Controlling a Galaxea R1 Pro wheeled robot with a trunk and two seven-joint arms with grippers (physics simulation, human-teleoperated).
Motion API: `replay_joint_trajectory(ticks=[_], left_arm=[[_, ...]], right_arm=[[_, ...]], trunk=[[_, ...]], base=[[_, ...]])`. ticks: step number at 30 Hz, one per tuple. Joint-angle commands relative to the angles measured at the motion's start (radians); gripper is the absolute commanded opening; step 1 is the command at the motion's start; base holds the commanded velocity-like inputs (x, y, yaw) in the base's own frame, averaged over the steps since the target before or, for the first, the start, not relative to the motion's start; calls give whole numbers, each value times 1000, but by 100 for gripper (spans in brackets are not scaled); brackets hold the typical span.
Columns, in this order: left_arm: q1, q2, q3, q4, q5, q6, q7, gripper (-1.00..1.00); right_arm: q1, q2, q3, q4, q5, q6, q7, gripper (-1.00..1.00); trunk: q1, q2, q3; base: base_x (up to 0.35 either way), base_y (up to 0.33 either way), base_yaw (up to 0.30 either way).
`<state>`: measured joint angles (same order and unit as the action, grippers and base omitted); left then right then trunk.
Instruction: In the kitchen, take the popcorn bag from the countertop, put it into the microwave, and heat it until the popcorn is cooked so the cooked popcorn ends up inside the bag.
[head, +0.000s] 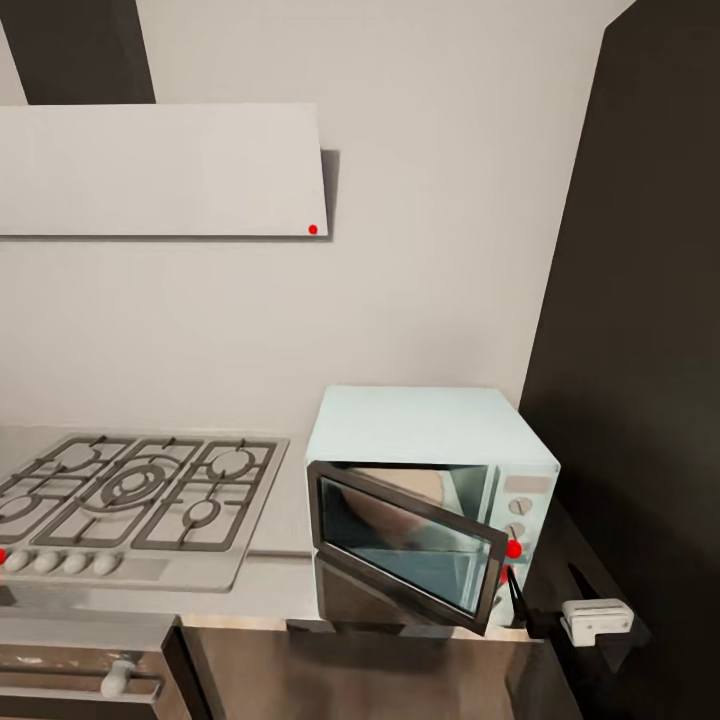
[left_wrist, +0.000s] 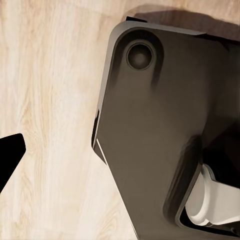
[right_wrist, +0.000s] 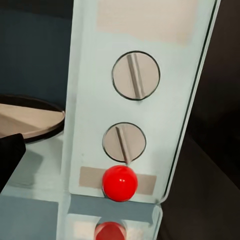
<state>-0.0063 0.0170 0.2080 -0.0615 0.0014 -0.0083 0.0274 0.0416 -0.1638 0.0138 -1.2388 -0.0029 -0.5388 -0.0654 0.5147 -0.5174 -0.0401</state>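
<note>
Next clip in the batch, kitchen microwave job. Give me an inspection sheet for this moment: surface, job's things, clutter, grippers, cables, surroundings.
Surface: grey countertop carries the gas hob and the microwave.
Job's things: the microwave's dark glass door is swung partly open; a round turntable plate sits inside. Control panel has two round knobs above a red button. Popcorn bag and popcorn: nothing seen.
Clutter: nothing seen.
Grippers: right gripper is low beside the microwave's panel corner, its wrist camera facing the knobs; one dark fingertip shows, state cannot be told. Left wrist camera looks down at the wooden floor and the robot's dark base.
Cables: nothing seen.
Surroundings: pale wall, range hood, tall dark cabinet.
</note>
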Motion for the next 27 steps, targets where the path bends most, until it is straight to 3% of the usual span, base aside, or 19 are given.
replay_joint_trajectory(ticks=[1,19,21,24,27], left_arm=[[-1,0,4,0,0,-1,2,100],[-1,0,4,0,0,-1,2,100],[-1,0,4,0,0,-1,2,100],[-1,0,4,0,0,-1,2,100],[-1,0,4,0,0,-1,1,100]], right_arm=[[0,-1,1,-1,0,-1,-5,100],[0,-1,11,-1,0,-1,4,100],[0,-1,11,-1,0,-1,28,100],[0,-1,5,-1,0,-1,120,100],[0,-2,-25,-1,-3,-1,173,100]], trunk=[[0,-2,-2],[0,-2,-2],[0,-2,-2],[0,-2,-2],[0,-2,-2]], base=[[8,0,0],[53,0,0],[0,0,0],[0,0,0],[0,0,0]])
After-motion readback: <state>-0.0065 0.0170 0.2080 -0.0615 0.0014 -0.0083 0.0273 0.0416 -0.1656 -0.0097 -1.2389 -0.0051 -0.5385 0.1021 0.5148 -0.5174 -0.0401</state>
